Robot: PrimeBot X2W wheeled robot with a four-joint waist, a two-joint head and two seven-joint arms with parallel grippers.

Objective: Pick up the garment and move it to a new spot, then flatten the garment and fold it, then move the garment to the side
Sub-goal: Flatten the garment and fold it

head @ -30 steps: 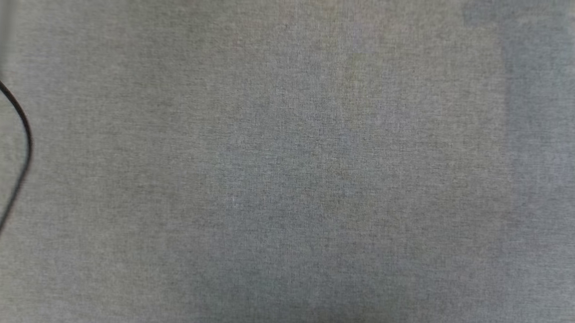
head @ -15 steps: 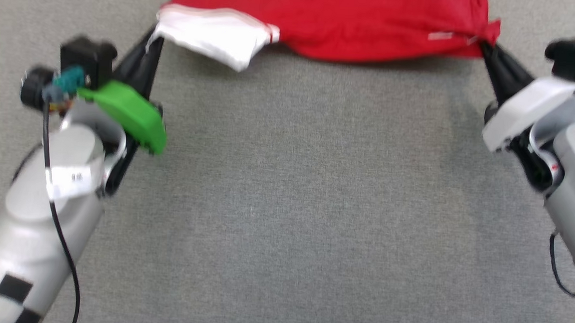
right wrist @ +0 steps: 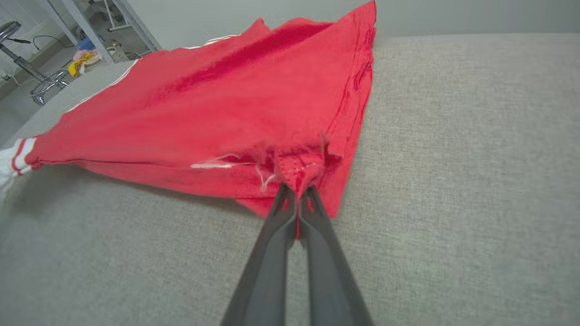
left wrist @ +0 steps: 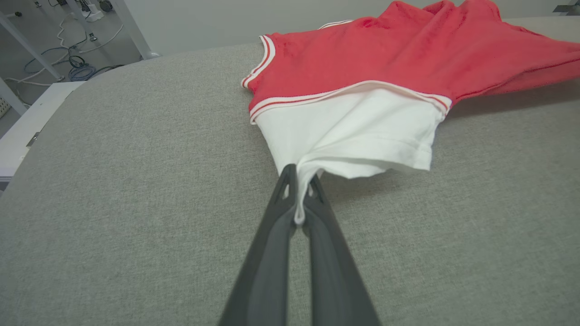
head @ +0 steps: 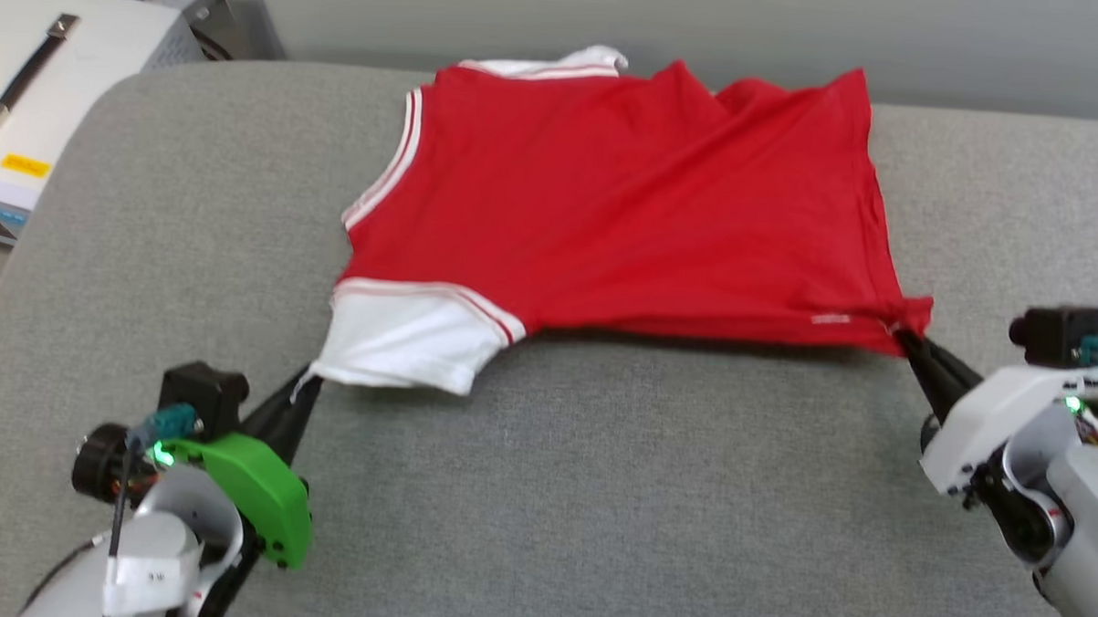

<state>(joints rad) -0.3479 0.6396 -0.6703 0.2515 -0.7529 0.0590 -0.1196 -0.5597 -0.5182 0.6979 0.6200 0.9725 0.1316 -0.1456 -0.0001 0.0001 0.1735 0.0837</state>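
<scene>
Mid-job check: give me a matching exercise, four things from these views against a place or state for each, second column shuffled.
Things:
1. left gripper
2. right gripper
3. garment
4. white case

Places or states:
A. off the far left corner of the table
B. shut on the red hem corner
C. lying across the grey table
D. shut on the white sleeve

Pairs: 1-D, 2-B, 3-C, 4-A

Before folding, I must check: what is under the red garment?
The garment rests on the grey cloth surface; a shadow shows under its near edge. The rest is covered.
</scene>
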